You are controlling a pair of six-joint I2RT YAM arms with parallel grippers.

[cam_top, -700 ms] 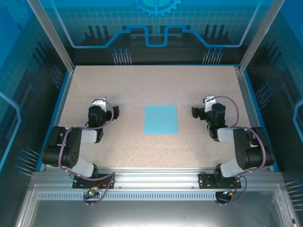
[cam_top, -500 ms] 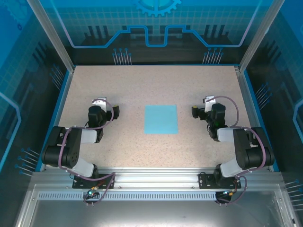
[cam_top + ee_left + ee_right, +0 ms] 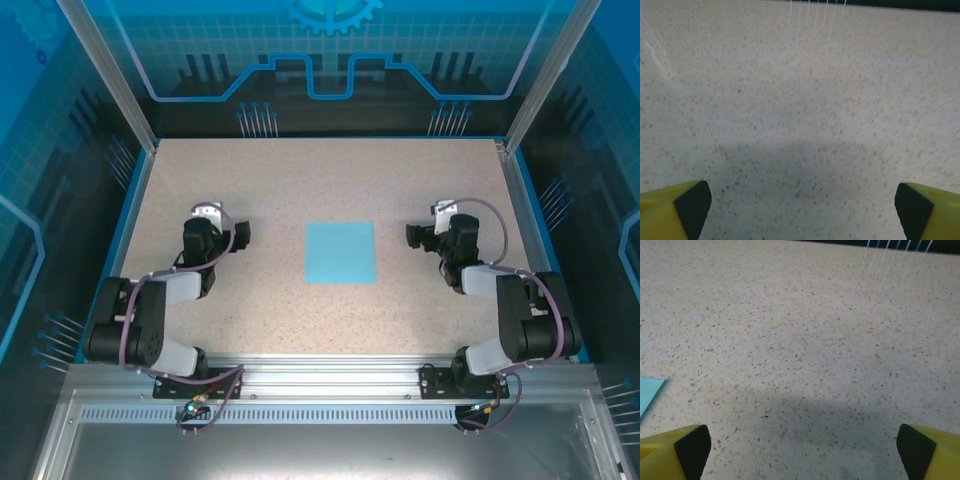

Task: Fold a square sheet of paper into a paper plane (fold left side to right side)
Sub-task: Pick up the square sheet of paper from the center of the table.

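The square sheet of paper [image 3: 340, 252], plain light blue, lies flat in the middle of the speckled table [image 3: 330, 175]. My left gripper [image 3: 206, 216] sits low over the table well to the paper's left. My right gripper [image 3: 442, 214] sits nearer, to its right. In the left wrist view the left gripper [image 3: 802, 205] is open, with only bare tabletop between its yellow fingers [image 3: 675, 207]. The right gripper [image 3: 804, 445] is open too, over bare table. A corner of the paper [image 3: 648, 392] shows at the left edge of that view.
Blue rails [image 3: 135, 215] edge the table on the left and right, and a dark back wall [image 3: 340, 110] closes the far side. An aluminium frame [image 3: 330, 385] with both arm bases runs along the near edge.
Both arms have shifted slightly. The paper has not moved.
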